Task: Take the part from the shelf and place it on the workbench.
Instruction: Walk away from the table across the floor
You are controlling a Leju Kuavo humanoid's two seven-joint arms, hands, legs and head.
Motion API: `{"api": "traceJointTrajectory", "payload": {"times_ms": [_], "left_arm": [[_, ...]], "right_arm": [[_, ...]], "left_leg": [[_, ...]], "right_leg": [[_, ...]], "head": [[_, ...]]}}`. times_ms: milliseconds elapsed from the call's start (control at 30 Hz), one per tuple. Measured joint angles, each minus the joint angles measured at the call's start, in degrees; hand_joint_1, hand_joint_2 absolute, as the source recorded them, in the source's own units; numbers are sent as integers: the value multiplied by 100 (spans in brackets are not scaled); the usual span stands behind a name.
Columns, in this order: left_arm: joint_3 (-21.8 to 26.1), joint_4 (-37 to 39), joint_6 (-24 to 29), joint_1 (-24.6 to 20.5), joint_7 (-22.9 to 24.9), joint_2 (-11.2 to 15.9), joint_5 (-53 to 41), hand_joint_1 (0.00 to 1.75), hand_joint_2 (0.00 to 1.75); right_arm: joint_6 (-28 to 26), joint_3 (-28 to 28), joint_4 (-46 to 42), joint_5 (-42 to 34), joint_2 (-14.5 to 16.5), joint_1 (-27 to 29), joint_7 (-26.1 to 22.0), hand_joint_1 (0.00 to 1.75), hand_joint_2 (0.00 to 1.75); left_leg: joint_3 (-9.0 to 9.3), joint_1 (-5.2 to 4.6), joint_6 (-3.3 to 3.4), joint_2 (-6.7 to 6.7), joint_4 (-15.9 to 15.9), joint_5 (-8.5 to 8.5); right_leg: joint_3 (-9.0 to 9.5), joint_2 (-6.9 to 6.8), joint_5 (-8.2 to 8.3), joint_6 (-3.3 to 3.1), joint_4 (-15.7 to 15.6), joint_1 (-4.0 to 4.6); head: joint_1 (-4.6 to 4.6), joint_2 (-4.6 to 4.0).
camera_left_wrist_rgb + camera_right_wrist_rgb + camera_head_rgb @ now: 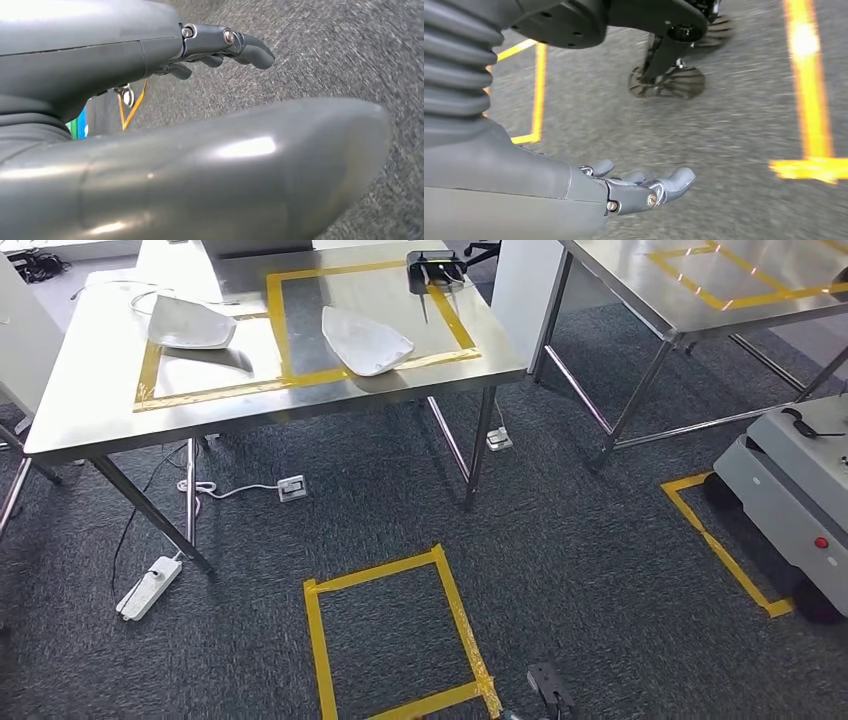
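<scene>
Grey carpet underfoot; upper left, two white parts already lie on the tabletop. Left robot hand and right robot hand hang released, holding nothing, so probably another fetch remains.

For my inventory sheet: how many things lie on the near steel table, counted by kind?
White shell-shaped parts: 2 (white part on the left, white part in the middle)
Black devices: 1 (black device)
Total: 3, all on the steel table.
</scene>
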Motion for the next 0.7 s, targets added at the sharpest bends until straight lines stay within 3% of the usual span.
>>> {"api": "traceJointTrajectory", "payload": {"times_ms": [67, 100, 133, 200, 233, 267, 333, 367, 400, 433, 467, 500, 567, 633, 700], "left_arm": [[-44, -3, -24, -58, -70, -57, -25, 0, 0], [-58, -5, -29, -84, -110, -81, -24, 0, 0], [-77, -7, -32, -107, -140, -100, -23, 0, 0], [-119, -7, -27, -133, -167, -124, -18, 0, 0], [-133, -6, -22, -137, -160, -134, 5, 0, 0], [-138, -5, -9, -135, -136, -139, 60, 0, 0], [-125, -4, 51, -137, -73, -144, 273, 0, 0], [-108, -6, 99, -139, -34, -138, 386, 0, 0], [-88, -9, 147, -138, 8, -123, 457, 0, 0], [-70, -11, 185, -131, 64, -102, 481, 0, 0], [-59, -15, 210, -116, 123, -75, 459, 0, 0], [-55, -19, 228, -99, 185, -47, 422, 0, 0], [-52, -27, 271, -71, 290, -8, 373, 0, 0], [-44, -35, 324, -43, 346, 18, 360, 0, 0], [-35, -40, 349, -1, 346, 38, 370, 0, 0]], "right_arm": [[-39, 105, 8, 146, -5, -23, 159, 0, 175], [-67, 154, 11, 186, -7, -35, 207, 0, 175], [-102, 188, 16, 189, -7, -46, 249, 0, 175], [-190, 219, 35, 135, -2, -55, 365, 0, 175], [-226, 220, 45, 108, -2, -57, 440, 0, 175], [-256, 220, 54, 91, -1, -56, 508, 0, 175], [-320, 221, 61, 36, -1, -48, 555, 0, 175], [-359, 219, 63, -31, -1, -41, 522, 0, 175], [-400, 209, 66, -127, -1, -36, 461, 0, 175], [-434, 184, 68, -237, 3, -32, 392, 0, 175], [-463, 147, 69, -335, 10, -30, 338, 0, 175], [-492, 102, 70, -404, 20, -30, 323, 0, 175], [-534, 43, 77, -416, 35, -29, 408, 0, 175], [-548, 33, 88, -349, 45, -27, 516, 0, 175], [-558, 32, 97, -330, 58, -19, 539, 0, 175]], "left_leg": [[-103, -11, -35, -1, -2, 122], [-118, 0, -63, 4, -14, 178], [-128, 14, -101, 11, -36, 238], [-146, 33, -176, 9, -66, 302], [-185, 36, -214, -3, -7, 203], [-240, 41, -252, -17, 153, -5], [-402, 77, -324, -34, 797, -596], [-459, 93, -358, -34, 1163, -794], [-461, 109, -390, -33, 1428, -857], [-384, 124, -421, -32, 1524, -793], [-209, 143, -454, -31, 1406, -643], [49, 170, -494, -32, 1095, -511], [555, 176, -535, -54, 373, -517], [704, 151, -472, -77, 48, -653], [620, 152, -341, -63, 43, -619]], "right_leg": [[616, -8, -46, -115, -891, 56], [768, -10, -101, -152, -1168, 86], [806, -14, -120, -175, -1302, 109], [734, -21, 17, -225, -1368, 108], [691, -29, 93, -262, -1401, 88], [638, -35, 174, -289, -1432, 62], [478, -37, 312, -308, -1431, 38], [381, -39, 377, -296, -1415, 29], [284, -44, 439, -277, -1389, 15], [179, -49, 493, -251, -1352, -6], [77, -52, 538, -220, -1304, -32], [-21, -54, 573, -186, -1239, -59], [-197, -54, 630, -109, -1113, -79], [-283, -52, 703, -42, -1055, -62], [-311, -45, 751, 17, -1045, -67]], "head": [[-4, 0], [-1, 0], [12, 0], [38, 0], [40, 0], [32, 0], [20, 0], [20, 0], [22, 0], [23, 0], [23, 0], [22, 0], [10, 0], [1, 0], [-1, 0]]}}
